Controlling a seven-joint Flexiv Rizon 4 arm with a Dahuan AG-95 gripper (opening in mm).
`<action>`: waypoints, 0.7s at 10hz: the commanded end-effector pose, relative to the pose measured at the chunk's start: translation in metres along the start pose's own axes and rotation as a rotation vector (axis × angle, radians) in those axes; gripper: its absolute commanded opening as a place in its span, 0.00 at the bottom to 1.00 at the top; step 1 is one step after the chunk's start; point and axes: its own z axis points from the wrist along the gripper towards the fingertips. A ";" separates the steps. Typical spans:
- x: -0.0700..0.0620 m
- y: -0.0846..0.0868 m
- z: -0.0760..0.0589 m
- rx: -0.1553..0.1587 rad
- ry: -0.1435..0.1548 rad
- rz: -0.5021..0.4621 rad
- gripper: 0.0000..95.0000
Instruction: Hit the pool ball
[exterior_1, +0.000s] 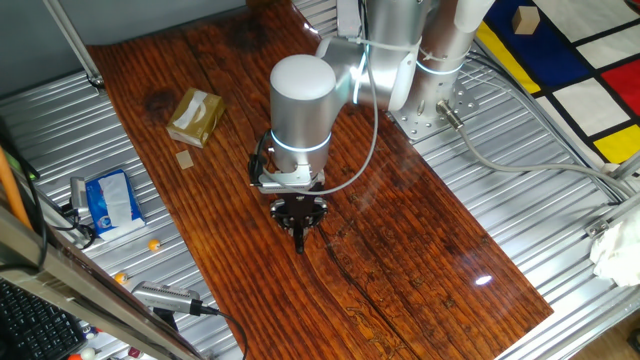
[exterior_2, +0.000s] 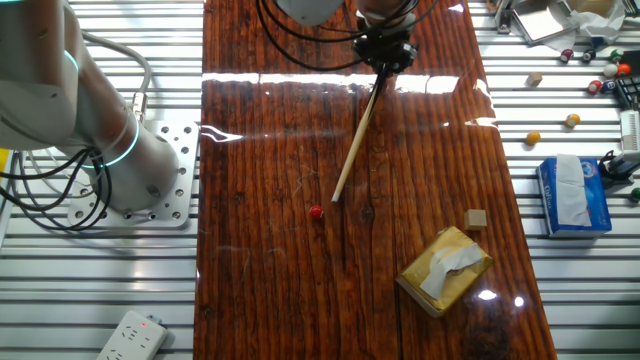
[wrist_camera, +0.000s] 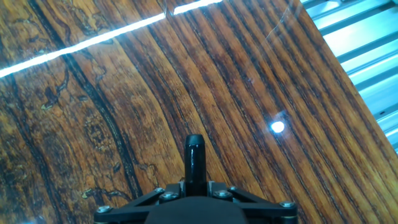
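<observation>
The pool ball (exterior_2: 316, 212), tiny, red and glossy, lies on the dark wooden table top (exterior_2: 260, 150) near its middle. My gripper (exterior_2: 385, 50) is at the far end of the table, shut on a thin pale cue stick (exterior_2: 357, 135). The stick slants down to a tip just up and right of the ball, a short gap away. In one fixed view the gripper (exterior_1: 299, 222) points down with the stick's black end (exterior_1: 300, 244) below it; the arm hides the ball. In the hand view the gripper (wrist_camera: 194, 184) clamps the black stick end (wrist_camera: 194, 155); no ball shows.
A tan tissue box (exterior_2: 445, 268) and a small wooden block (exterior_2: 476, 219) lie on the near right part of the table. A blue tissue pack (exterior_2: 572, 195) and several small balls (exterior_2: 572, 120) sit off the table on the metal surface at right. The arm base (exterior_2: 130, 170) stands at left.
</observation>
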 end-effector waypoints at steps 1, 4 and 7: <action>0.000 0.000 0.000 0.001 -0.006 -0.004 0.00; 0.000 0.000 0.000 0.000 -0.006 -0.008 0.00; 0.000 0.000 0.000 -0.002 -0.011 -0.007 0.00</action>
